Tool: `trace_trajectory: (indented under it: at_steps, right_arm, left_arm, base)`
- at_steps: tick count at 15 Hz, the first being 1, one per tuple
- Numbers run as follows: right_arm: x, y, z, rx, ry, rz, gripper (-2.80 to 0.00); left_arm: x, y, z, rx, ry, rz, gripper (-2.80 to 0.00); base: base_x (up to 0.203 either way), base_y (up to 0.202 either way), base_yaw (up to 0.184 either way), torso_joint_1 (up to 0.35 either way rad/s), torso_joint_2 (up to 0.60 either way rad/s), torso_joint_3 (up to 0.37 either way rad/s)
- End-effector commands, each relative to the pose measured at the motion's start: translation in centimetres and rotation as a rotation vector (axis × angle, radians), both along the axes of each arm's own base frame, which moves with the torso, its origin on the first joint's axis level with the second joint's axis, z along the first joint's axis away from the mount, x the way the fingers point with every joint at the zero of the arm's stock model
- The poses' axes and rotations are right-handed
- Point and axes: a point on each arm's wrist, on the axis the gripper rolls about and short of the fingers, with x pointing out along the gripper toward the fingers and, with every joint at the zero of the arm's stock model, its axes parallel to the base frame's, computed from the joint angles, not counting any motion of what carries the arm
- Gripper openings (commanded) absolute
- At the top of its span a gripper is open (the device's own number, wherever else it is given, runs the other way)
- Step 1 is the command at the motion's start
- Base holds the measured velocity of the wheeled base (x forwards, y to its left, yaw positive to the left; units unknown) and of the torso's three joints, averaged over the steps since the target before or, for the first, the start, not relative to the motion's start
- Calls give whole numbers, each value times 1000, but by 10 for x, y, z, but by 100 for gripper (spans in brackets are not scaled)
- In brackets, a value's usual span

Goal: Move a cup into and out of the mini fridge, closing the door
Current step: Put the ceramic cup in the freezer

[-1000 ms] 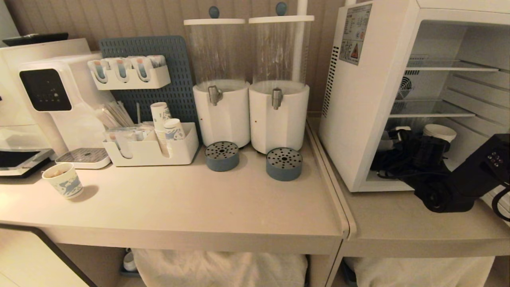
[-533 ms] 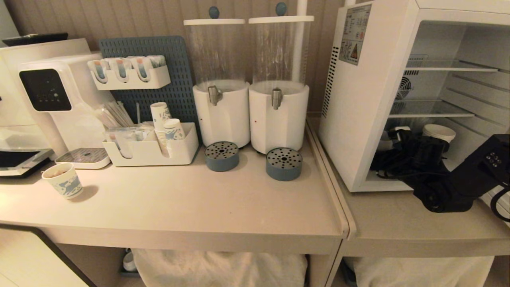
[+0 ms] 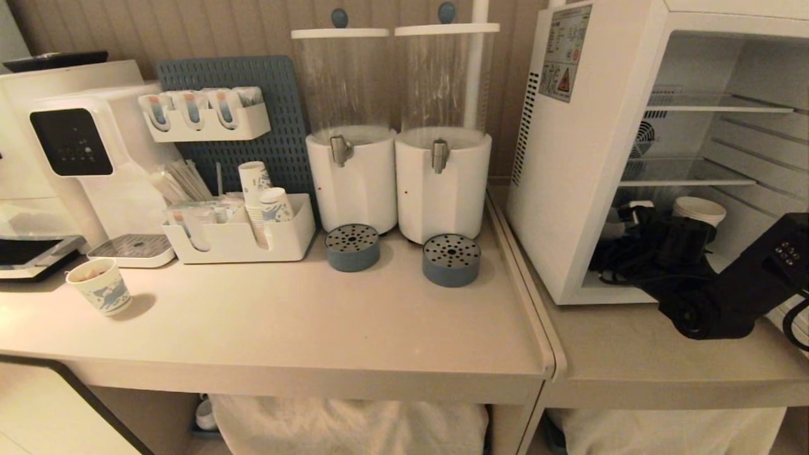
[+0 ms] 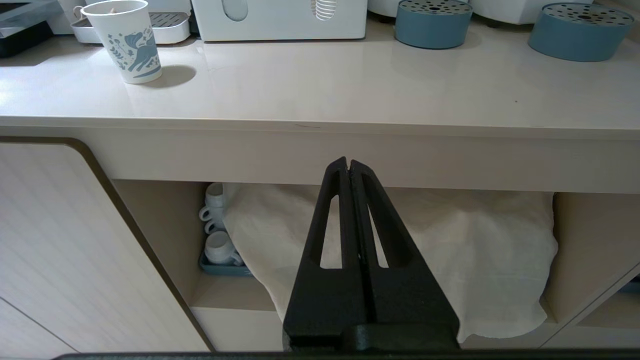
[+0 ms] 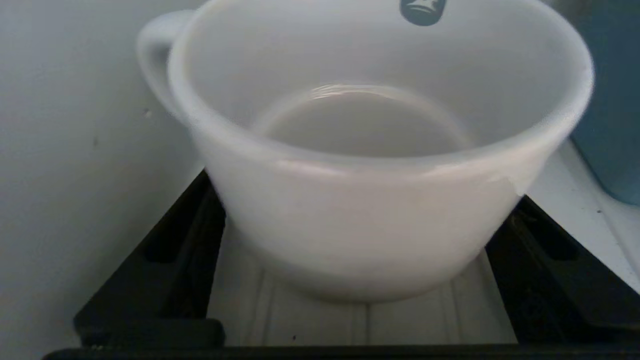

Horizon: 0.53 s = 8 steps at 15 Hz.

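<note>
Cup: upright on the floor of the mini fridge, empty.
Right gripper: fingers apart, flanking the cup; contact unclear.
Left gripper: pressed together, parked below the counter.
Risk: a crooked retreat could snag and tip the cup.

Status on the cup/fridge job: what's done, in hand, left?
Done: cup stands on the mini fridge floor, upright. In hand: right gripper reaches inside, fingers spread either side of the cup. Left: withdraw, shut the door, take the cup back out. Left gripper idles below the counter.
</note>
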Motion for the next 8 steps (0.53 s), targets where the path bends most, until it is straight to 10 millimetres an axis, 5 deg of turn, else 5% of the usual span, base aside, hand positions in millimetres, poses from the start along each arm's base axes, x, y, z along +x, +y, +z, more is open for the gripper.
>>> trace_trajectory:
  at_steps: [1, 8]
  right_arm:
    - [-5, 0, -1, 3, 15, 1, 0]
    - [-27, -3, 17, 5, 14, -6, 0]
  left_arm:
    - [0, 0, 0, -1, 1, 0, -280]
    - [0, 0, 0, -1, -2, 0, -280]
  base:
    - [0, 0, 0, 0, 0, 0]
    - [0, 0, 0, 0, 0, 0]
